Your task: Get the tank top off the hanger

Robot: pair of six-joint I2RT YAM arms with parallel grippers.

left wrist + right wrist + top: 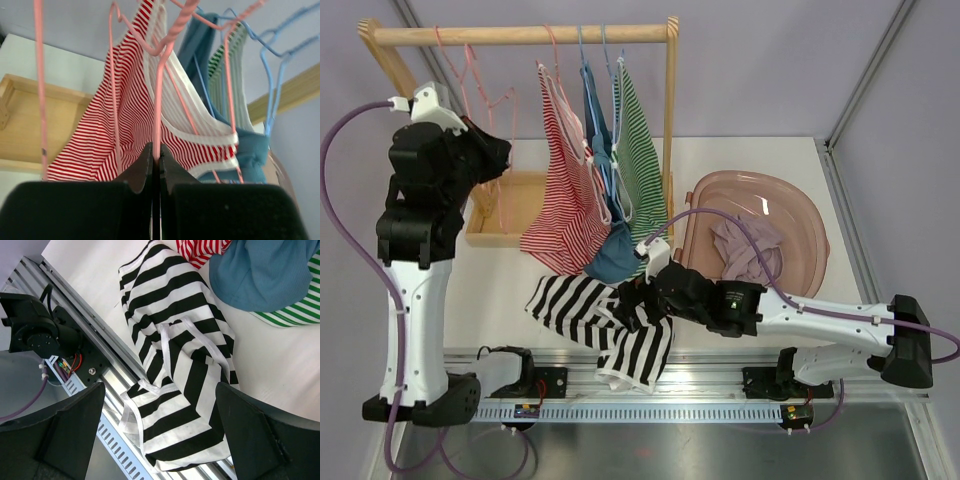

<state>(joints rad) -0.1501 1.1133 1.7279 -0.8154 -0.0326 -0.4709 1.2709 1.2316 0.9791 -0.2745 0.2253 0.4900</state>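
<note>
A black-and-white striped tank top (582,305) lies crumpled on the table's front edge, off any hanger, its hem hanging over the rail; it also shows in the right wrist view (175,365). My right gripper (633,305) hovers just above it, jaws wide open and empty (165,440). My left gripper (500,155) is raised beside the wooden rack and shut on the wire of a bare pink hanger (159,100), whose hook is just below the rack bar (520,35); the jaws pinch the wire (156,157).
A red-striped top (565,200), a blue top (610,255) and a green-striped top (640,160) hang on the rack. A wooden tray (515,215) sits at its base. A pink basin (720,185) at right holds a lilac garment (745,250).
</note>
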